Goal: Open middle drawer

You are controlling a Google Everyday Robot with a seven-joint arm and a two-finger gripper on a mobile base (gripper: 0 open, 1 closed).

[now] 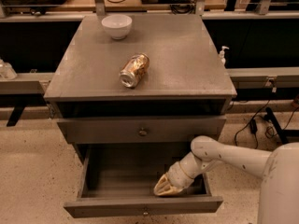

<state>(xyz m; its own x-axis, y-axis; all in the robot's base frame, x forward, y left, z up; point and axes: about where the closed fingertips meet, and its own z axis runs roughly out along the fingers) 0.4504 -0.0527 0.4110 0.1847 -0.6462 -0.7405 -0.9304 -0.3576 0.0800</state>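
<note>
Camera view: the middle drawer point(103, 130), centre of frame, sits pushed in under the cabinet top point(187, 64). The lower drawer point(117, 208) stands pulled out. The gripper point(163, 188) lies inside it, lower centre-right; it is closed. A can point(134, 70) lies on the top and a white bowl point(117, 26) stands there.

Grey cabinet top point(187, 55), white bowl point(117, 25) at back, tipped can point(134, 70) mid-top, tool point(164, 186) in open bottom drawer point(140, 208)

On cabinet top point(187, 55): bowl point(117, 26) behind can point(134, 70). gripper point(163, 189) inside pulled-out bottom drawer point(117, 208), below middle drawer point(103, 130).
</note>
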